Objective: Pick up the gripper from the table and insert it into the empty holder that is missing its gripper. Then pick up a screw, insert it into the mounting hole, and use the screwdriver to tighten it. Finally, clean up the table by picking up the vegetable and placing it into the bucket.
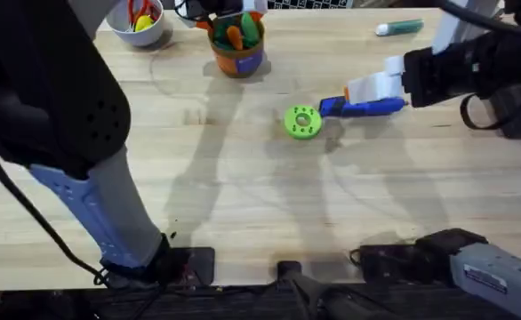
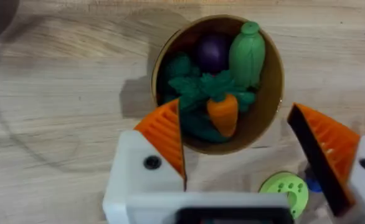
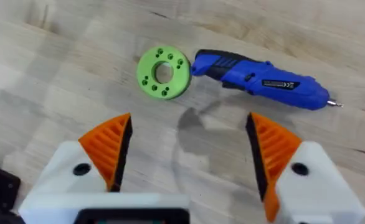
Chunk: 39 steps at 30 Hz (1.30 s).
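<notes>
At the far left of the wooden surface (image 1: pixel 243 204) sits a white bowl (image 1: pixel 139 22) with red and yellow bits in it. Just right of it stands the orange bucket (image 1: pixel 238 49), and the toy carrot (image 2: pixel 223 112) lies inside among green and purple toy vegetables. The left tool (image 2: pixel 251 149) hangs right above the bucket's rim, its orange pads spread wide with nothing between them. Toward the middle lies a green disc (image 1: pixel 302 122) with a ring of small holes. Touching its right edge is the blue screwdriver (image 1: pixel 363 107), flat on the wood. The right tool (image 3: pixel 189 155) hovers over it, fingers wide apart and empty. A teal marker (image 1: pixel 400 28) rests far back on the right.
</notes>
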Each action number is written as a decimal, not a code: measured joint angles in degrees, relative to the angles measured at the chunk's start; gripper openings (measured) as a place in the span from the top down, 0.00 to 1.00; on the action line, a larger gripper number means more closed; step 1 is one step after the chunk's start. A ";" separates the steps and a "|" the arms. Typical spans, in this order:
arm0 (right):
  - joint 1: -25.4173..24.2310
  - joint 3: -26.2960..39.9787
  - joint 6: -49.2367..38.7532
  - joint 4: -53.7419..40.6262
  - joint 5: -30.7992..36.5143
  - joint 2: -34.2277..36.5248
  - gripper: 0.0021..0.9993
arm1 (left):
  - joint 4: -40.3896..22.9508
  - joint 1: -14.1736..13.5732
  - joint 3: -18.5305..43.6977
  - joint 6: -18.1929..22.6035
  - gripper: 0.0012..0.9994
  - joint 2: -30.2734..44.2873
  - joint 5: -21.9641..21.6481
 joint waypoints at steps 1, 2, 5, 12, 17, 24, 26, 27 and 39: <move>0.00 0.00 0.00 0.00 0.00 0.00 0.01 | 0.00 0.00 0.00 0.02 0.02 0.00 0.04; 0.00 0.00 0.00 0.00 -0.01 0.00 0.01 | 0.00 0.00 0.00 0.04 0.02 0.00 0.01; 0.00 0.00 0.00 0.00 -0.01 0.00 0.01 | -0.12 0.00 0.02 0.09 0.01 -0.05 0.02; 0.00 0.00 0.02 0.00 0.00 0.00 0.01 | -3.25 0.00 0.02 2.35 0.01 -4.89 0.00; 0.00 0.00 0.02 -1.64 -0.02 0.00 0.01 | -13.02 0.00 0.20 3.66 0.01 -14.57 -1.08; 0.00 -0.04 0.48 -3.31 -0.02 -0.89 0.01 | -18.62 -1.42 -3.90 5.59 0.01 -26.77 -4.39; 0.00 -0.13 1.14 -4.36 -0.02 -2.57 0.01 | -18.65 -2.45 -8.71 5.83 0.01 -30.99 -4.74; 0.00 -0.21 1.34 -4.66 -0.02 -3.58 0.01 | -18.71 -2.87 -11.19 5.85 0.01 -32.97 -4.84; 0.00 -13.06 2.67 -3.00 -2.45 -18.07 0.01 | -14.81 -3.28 -42.89 5.85 0.01 -57.47 -5.60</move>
